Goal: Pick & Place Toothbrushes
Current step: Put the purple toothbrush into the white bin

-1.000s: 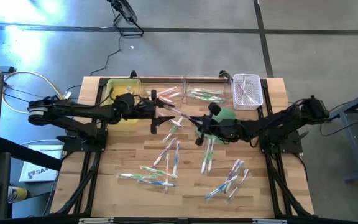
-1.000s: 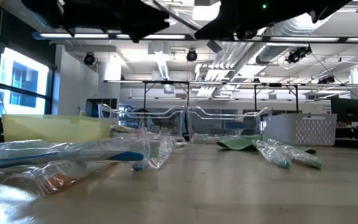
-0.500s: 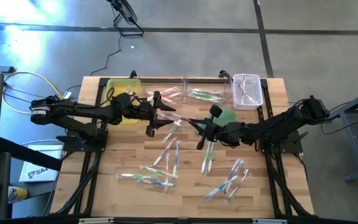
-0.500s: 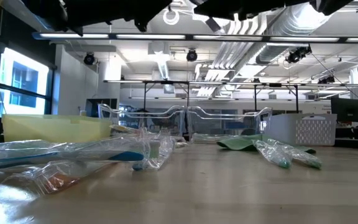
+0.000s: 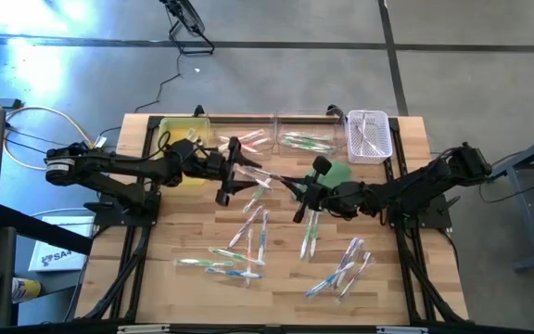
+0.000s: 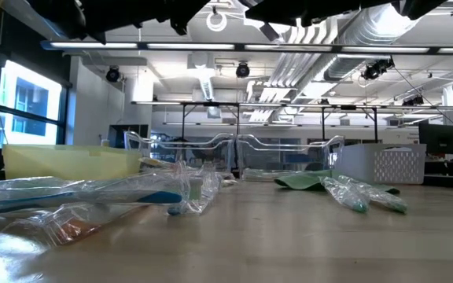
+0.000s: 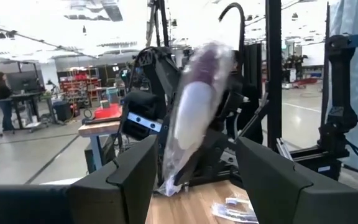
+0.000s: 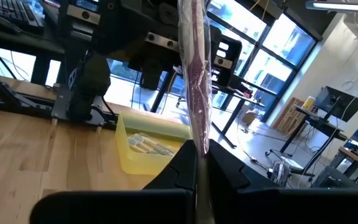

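The right tool point(image 5: 297, 197) hangs over the middle of the counter point(image 5: 184, 243), its fingers point(image 8: 225, 167) pinched tight on a wrapped purple toothbrush point(image 8: 193, 81), which stands up out of the tool in its clear glossy sleeve. Facing it from the other side, the left tool point(image 5: 229, 173) has its jaws partly open, and that same purple toothbrush shows between its fingers point(image 7: 132, 180) in the left wrist view, though I cannot tell whether they touch it.

Below the two tools, loose toothbrushes point(image 5: 253, 228) lie scattered on the wooden counter: a cluster near the middle, a few point(image 5: 221, 263) toward the near left and another bunch point(image 5: 343, 268) toward the near right. Just beside the right tool lies a flat green cloth point(image 5: 336, 173).

Along the far edge sit a yellow bin point(image 5: 179, 139) with some brushes in it, two clear bins point(image 5: 281, 135) holding more wrapped brushes, and a white slotted basket point(image 5: 368, 137) at the right end.

From counter height, wrapped brushes point(image 6: 85, 194) lie close on the left and another pair point(image 6: 364, 195) lies farther right, near the cloth.
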Motion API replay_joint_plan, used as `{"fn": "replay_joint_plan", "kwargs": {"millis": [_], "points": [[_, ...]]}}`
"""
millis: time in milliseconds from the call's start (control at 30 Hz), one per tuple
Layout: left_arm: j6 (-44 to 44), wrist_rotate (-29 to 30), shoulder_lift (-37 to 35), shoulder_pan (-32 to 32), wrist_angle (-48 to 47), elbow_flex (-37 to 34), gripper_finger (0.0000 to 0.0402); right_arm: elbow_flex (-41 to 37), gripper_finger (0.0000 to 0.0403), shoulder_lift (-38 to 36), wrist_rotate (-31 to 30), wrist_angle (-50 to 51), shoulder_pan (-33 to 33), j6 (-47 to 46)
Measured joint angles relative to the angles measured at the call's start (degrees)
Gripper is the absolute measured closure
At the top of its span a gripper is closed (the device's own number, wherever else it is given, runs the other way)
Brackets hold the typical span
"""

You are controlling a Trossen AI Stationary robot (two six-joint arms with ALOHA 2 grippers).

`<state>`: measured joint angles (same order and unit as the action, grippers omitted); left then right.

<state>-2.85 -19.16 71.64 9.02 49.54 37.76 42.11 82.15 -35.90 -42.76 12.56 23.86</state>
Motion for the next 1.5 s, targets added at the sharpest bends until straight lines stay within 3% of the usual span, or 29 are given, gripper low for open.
{"fn": "replay_joint_plan", "kwargs": {"millis": [233,300,433,500,567,700,900,1233,1367,1500], "points": [[-3.4,0.0,0.0,0.0,-2.3,0.0,0.0190,0.0,0.0395,0.0,-0.8,-0.2,0.0,0.0],[-3.4,0.2,0.0,0.0,-2.6,0.0,0.0190,0.0,0.0395,0.0,-6.5,-0.1,0.5,0.2],[-3.4,0.1,0.0,0.0,-3.4,0.0,0.0190,0.0,0.0395,-1.7,-25.9,0.4,2.0,5.5],[-3.4,0.1,0.0,0.0,-3.5,0.0,0.0190,0.0,0.0395,-3.5,-32.2,0.4,2.0,7.3],[-3.4,0.1,0.0,0.0,-3.6,0.0,0.0190,0.0,0.0395,-5.7,-36.3,1.6,2.0,7.6],[-3.5,0.0,0.0,0.0,-4.4,0.0,0.0190,0.0,0.0395,-10.2,-38.5,4.4,1.8,7.5],[-6.0,-4.6,0.0,0.0,-4.7,0.0,0.0190,0.0,0.0395,-15.3,-32.5,14.5,-1.9,0.6],[-5.9,-6.0,0.0,0.0,-4.7,0.0,0.0190,2.2,0.0395,-22.4,-13.5,58.3,-17.0,-37.7],[-5.9,-6.0,0.0,0.0,-4.7,0.0,0.0190,6.9,0.0395,-22.6,-8.2,76.0,-23.6,-47.2],[-7.2,-5.9,0.0,0.0,-4.7,0.0,0.0190,10.4,0.0395,-22.6,-3.1,87.4,-29.6,-52.9]]}}
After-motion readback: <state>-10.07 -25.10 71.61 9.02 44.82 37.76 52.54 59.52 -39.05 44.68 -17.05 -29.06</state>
